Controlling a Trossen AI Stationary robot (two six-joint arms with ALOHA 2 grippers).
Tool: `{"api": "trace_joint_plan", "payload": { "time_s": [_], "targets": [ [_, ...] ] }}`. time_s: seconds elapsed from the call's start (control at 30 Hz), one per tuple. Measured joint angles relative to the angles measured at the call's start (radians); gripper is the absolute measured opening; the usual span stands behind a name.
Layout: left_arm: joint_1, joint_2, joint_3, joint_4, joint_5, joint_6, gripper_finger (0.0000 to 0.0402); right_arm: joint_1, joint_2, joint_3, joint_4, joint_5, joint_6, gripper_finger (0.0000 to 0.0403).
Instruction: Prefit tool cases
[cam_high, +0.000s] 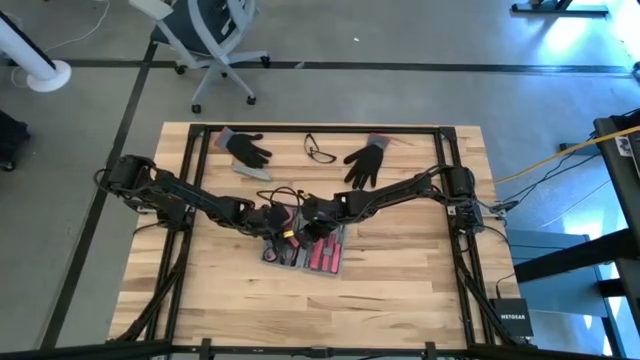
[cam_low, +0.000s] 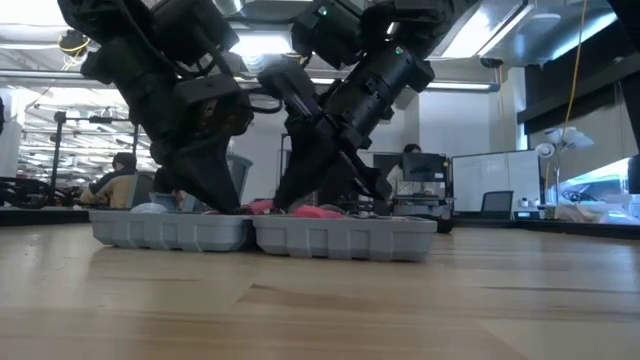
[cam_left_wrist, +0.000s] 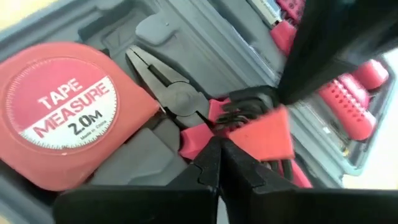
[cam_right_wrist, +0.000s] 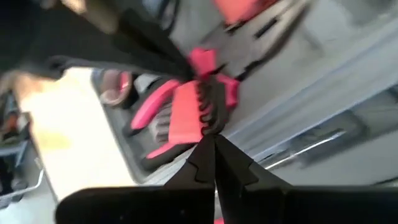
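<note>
The overhead camera is looking straight down on the whole pale wooden plank table (cam_high: 400, 290), framing both arms and some grey floor. The low camera is sitting at tabletop height, facing level across the boards toward the room behind, close to the open flat blue-grey plastic tool case (cam_low: 265, 235). Each wrist camera is peering past its own dark fingers, very near the case's moulded recesses. All four views are sharing the case; both wrist views are catching the red-handled pliers (cam_left_wrist: 180, 102) and red hex-key holder (cam_right_wrist: 186, 118).
</note>
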Motion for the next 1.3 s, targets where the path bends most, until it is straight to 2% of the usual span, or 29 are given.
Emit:
{"api": "trace_joint_plan", "payload": {
  "time_s": [0.2, 0.33, 0.4, 0.63, 0.77, 0.87, 1.0, 1.2, 1.3],
  "targets": [
    [-0.01, -0.017, -0.002, 0.004, -0.014, 0.057, 0.0, -0.001, 0.0, -0.001, 0.133, -0.007, -0.033, 0.0],
    [-0.012, -0.018, -0.002, 0.014, -0.015, 0.021, 0.0, -0.002, 0.001, -0.019, 0.324, 0.002, -0.028, 0.0],
    [-0.012, -0.022, -0.002, 0.012, -0.015, 0.0, 0.0, -0.006, 0.001, -0.021, 0.352, -0.003, -0.008, 0.0],
    [0.0, -0.095, 0.0, -0.074, -0.026, 0.021, 0.0, -0.016, 0.0, -0.02, 0.354, -0.001, -0.036, 0.0],
    [0.006, -0.177, 0.002, -0.181, -0.054, 0.076, 0.0, -0.014, -0.002, -0.02, 0.295, -0.038, -0.065, 0.0],
    [-0.003, -0.188, 0.002, -0.225, -0.062, 0.124, 0.0, 0.003, -0.008, -0.02, 0.221, -0.069, -0.083, 0.0],
    [-0.004, -0.138, 0.003, -0.192, -0.061, 0.166, 0.0, 0.05, -0.008, -0.021, 0.167, -0.115, -0.112, 0.0],
    [-0.001, -0.014, 0.003, -0.026, 0.012, 0.224, 0.0, 0.102, -0.005, -0.021, 0.146, -0.09, -0.112, 0.0],
    [-0.001, 0.033, 0.007, 0.016, 0.017, 0.243, 0.0, 0.118, 0.002, -0.021, 0.13, -0.036, -0.099, 0.0]
  ]
}}
